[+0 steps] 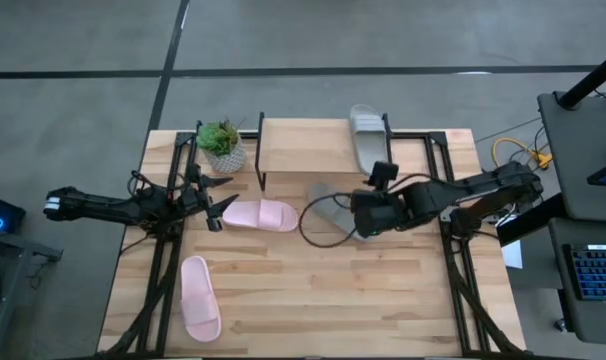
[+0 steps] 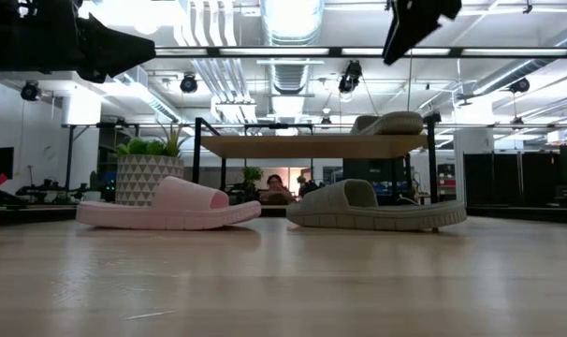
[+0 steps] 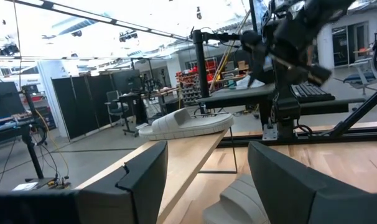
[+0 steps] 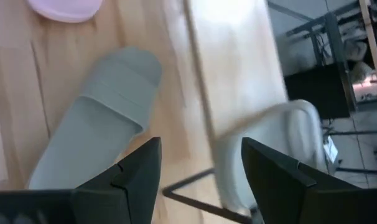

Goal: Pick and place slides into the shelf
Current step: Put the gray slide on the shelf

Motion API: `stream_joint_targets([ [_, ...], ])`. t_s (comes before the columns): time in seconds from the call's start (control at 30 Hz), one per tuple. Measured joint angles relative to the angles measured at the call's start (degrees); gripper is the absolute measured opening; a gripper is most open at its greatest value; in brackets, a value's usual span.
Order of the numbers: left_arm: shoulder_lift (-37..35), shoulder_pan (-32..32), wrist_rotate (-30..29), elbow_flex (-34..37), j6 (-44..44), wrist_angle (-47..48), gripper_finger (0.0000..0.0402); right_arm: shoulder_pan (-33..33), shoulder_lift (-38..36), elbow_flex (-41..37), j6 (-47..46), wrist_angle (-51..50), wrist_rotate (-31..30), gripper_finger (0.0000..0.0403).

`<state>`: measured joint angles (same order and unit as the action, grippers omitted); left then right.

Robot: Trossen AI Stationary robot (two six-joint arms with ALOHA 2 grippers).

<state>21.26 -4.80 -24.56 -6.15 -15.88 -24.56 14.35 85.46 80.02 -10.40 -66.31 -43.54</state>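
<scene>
**Slides: one shelved, three on the table**

Slides of two colours are spread over the light wooden tabletop (image 1: 383, 290). One grey-green open-toe slide sandal (image 1: 368, 138) already lies on the top board of the low shelf (image 1: 303, 148), a light wooden plank on thin black legs, at the board's right end and partly overhanging it. Its grey-green partner (image 1: 328, 207) lies flat on the table just in front of the shelf's right half. A light pink slide (image 1: 260, 215) lies beside it, in front of the shelf's left half, and the second pink slide (image 1: 199, 297) sits well apart near the table's front left corner. A small potted green plant (image 1: 222, 146) stands just left of the shelf.

The right gripper (image 4: 201, 168) hangs above the grey-green slide on the table with its fingers spread and nothing between them; by my reading it is lined up to take this sandal next, so the pair ends up together on the board.

The left gripper (image 1: 215, 203) hovers near the heel end of the nearer pink slide, also spread wide and holding nothing, likely waiting its turn so the arms do not crowd each other at the shelf.
</scene>
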Motion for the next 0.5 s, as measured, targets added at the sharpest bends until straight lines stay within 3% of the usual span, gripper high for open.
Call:
stream_joint_targets([
  [0.27, 0.0, 0.0, 0.0, 0.0, 0.0, 0.0, 0.0208, 1.1, 0.1, -11.7, 9.0, 17.2, 0.5, 0.0212],
  [0.5, 0.0, 0.0, 0.0, 0.0, 0.0, 0.0, 0.0208, 1.0, 0.1, -21.1, 15.7, 31.9, 4.8, 0.0212],
])
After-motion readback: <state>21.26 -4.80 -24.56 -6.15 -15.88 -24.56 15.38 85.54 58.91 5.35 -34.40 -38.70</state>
